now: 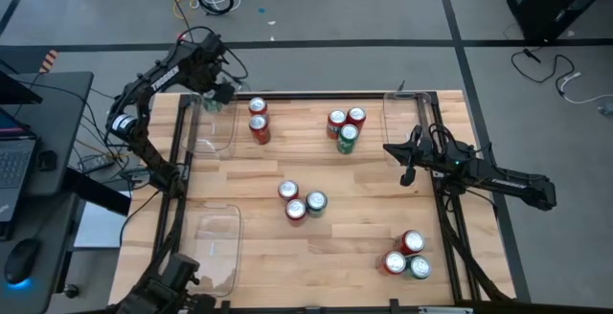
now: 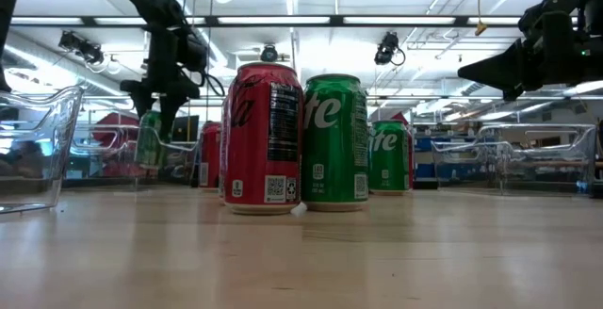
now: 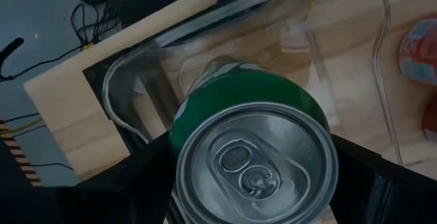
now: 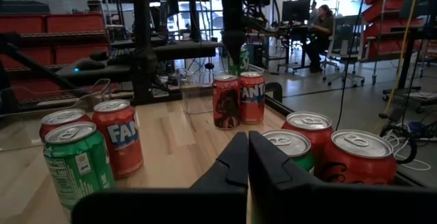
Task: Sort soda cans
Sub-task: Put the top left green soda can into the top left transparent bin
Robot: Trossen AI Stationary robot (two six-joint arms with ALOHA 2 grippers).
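1. High view: left gripper (image 1: 218, 92) over the far-left clear tray (image 1: 213, 132), clamped on a green can (image 1: 215, 102). Right gripper (image 1: 395, 148) hovers at the right edge near another tray (image 1: 400, 123). Other cans sit in groups: two red (image 1: 258, 120), a trio far-centre (image 1: 345, 127), a trio mid-table (image 1: 302, 200), a trio near-right (image 1: 406, 255).
2. Low view: held green can (image 2: 149, 139) hangs above the wood.
3. Left wrist: fingers (image 3: 147, 173) grip both sides of the can (image 3: 249, 149), w/ tray below.
4. Right wrist: fingers (image 4: 263, 162) pressed together, holding nothing.

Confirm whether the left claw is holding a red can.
No: the left claw grips a green can, held above the clear tray.
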